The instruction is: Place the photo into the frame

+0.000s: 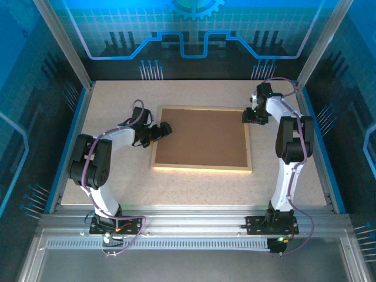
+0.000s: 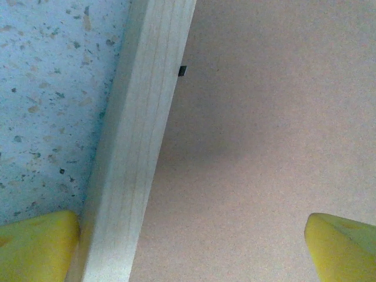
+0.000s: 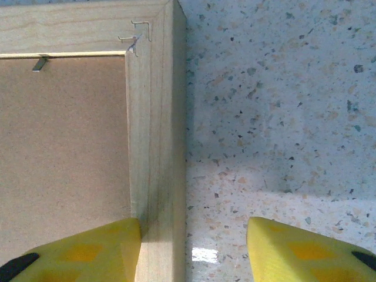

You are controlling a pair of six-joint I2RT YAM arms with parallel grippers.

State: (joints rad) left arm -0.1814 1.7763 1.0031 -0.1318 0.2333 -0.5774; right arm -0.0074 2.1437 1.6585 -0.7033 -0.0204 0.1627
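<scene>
The thin light-wood rectangular frame (image 1: 249, 144) lies face-down around a plain brown backing board (image 1: 200, 138). The left gripper (image 1: 165, 128) and right gripper (image 1: 251, 115) straddle its opposite side rails, fingers apart and unclamped, seemingly bracing it.

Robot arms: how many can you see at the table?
2. The left arm reaches to the frame's left rail. The right arm reaches to its far right corner. None seem hidden.
</scene>
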